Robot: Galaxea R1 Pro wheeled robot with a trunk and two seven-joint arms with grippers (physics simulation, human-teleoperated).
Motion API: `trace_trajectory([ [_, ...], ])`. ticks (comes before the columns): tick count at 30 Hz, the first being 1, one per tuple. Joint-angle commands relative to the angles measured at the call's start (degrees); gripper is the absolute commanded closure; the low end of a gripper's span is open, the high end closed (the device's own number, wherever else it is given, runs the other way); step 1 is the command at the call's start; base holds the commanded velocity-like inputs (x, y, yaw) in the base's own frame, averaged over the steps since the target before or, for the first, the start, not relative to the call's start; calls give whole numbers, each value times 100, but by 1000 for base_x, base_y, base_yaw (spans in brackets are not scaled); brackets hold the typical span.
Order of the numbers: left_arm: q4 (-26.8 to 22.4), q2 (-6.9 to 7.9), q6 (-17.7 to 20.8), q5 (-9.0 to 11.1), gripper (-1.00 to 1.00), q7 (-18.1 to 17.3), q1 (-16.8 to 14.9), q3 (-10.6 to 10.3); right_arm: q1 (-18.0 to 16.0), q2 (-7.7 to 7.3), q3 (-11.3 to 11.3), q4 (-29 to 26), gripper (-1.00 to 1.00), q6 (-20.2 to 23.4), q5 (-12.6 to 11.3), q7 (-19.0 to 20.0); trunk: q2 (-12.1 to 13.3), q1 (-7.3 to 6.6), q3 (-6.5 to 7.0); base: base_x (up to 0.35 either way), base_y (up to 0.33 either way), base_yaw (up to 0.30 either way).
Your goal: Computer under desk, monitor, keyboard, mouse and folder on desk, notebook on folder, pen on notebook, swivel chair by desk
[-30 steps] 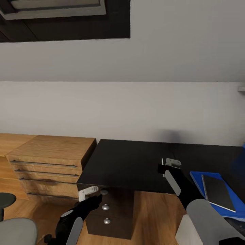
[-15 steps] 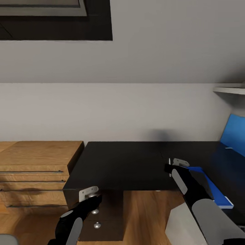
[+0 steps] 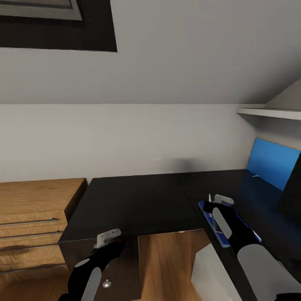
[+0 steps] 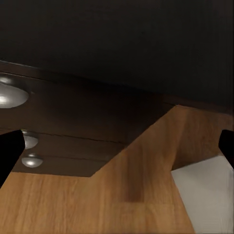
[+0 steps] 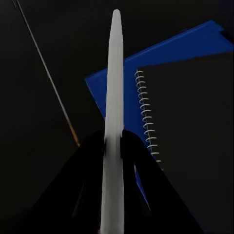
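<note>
The right end effector point(image 5: 113, 161), clamped on the upright pen point(image 5: 113, 117), hovers above the notebook point(image 5: 190, 126) near the desk's point(image 3: 133, 200) front edge.

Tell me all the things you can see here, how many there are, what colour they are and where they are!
desk: one, black, in front of the robot by the wall.
desk drawers: round silver knobs, under the desk's left end.
wooden dresser: one, light brown, left of the desk.
folder: one, blue, flat on the desk's right part.
notebook: one, black, spiral-bound, lying on the folder.
pen: one, white, pinched upright in the right gripper above the folder.
monitor: one, black, far right on the desk.
shelf: one, white, upper right wall.
floor: wooden, below the desk.
left gripper: black, open, low by the desk's front.
right gripper: black, shut on the pen.
</note>
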Motion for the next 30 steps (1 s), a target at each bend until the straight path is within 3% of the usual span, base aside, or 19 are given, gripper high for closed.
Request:
trace_trajectory([
  [1,-8,0,16,61,-100,53,-3,-4,-6,-9,34,-4,100,4,-78,-65,-4,0,-2,0,0,-240],
  [18,-8,0,25,61,-100,53,-3,-4,-11,5,51,61,100,-5,-61,-56,-4,0,28,0,0,-228],
  [30,-12,0,25,61,-100,53,-3,-4,-9,6,76,61,100,-5,-52,-55,-4,0,28,0,0,-42],
])
